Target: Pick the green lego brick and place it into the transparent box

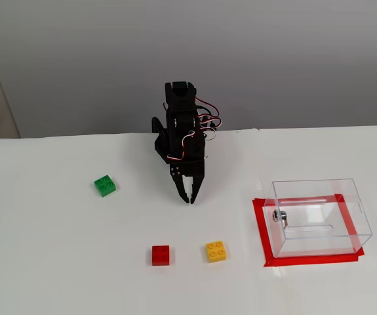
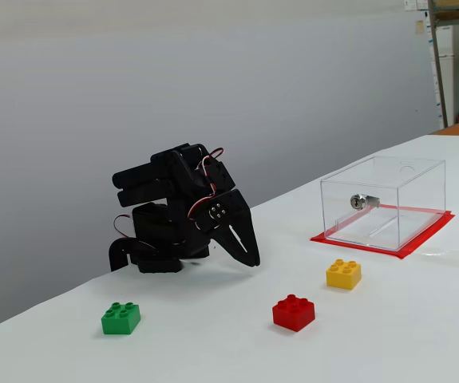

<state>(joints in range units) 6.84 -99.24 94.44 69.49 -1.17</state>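
My gripper [image 1: 189, 196] hangs empty, jaws approx closed; green lego brick [image 1: 105, 185] sits well apart, left in this fixed view; prob light, rigid, slick; I'd pinch 2 flat sides, below studs.

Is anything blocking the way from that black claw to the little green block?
Nothing visible does. Bare white table lies between the gripper and the green lego brick. The red brick and yellow brick sit off to the side, nearer the camera in this fixed view.
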